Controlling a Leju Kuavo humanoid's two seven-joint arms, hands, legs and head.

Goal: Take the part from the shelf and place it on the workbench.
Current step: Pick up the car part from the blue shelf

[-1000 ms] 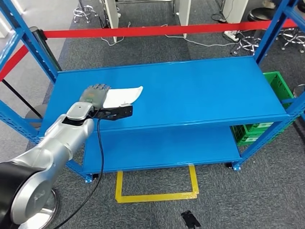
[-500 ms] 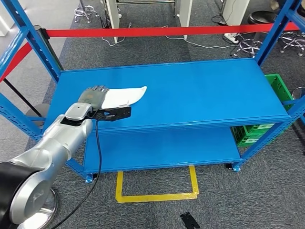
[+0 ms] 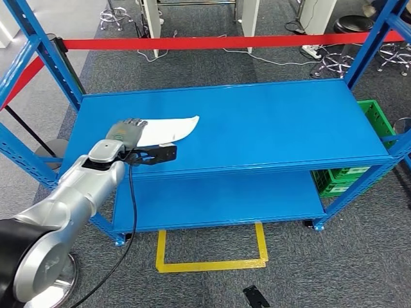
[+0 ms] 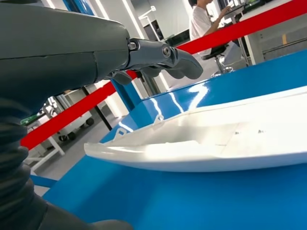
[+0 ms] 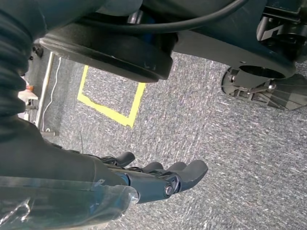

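A long white curved part [image 3: 167, 130] lies flat on the upper blue shelf [image 3: 271, 122], toward its left side. My left hand [image 3: 125, 131] is at the part's left end, reaching over it from the shelf's front edge. In the left wrist view its dark fingers [image 4: 159, 52] stretch out above the part [image 4: 217, 139] with a gap between, and nothing is gripped. My right hand [image 5: 159, 179] hangs over the grey carpet with fingers extended and holds nothing.
A red barrier tape [image 3: 218, 42] runs behind the shelf. A lower shelf [image 3: 218, 199] sits beneath, and a green crate [image 3: 373, 122] stands at the right end. Yellow floor tape [image 3: 210, 263] marks a box in front. A person [image 4: 203, 21] sits at a desk beyond.
The head view has shifted slightly. My left hand stays at the part's left end, with its wrist dropped a little; the part has not been lifted.
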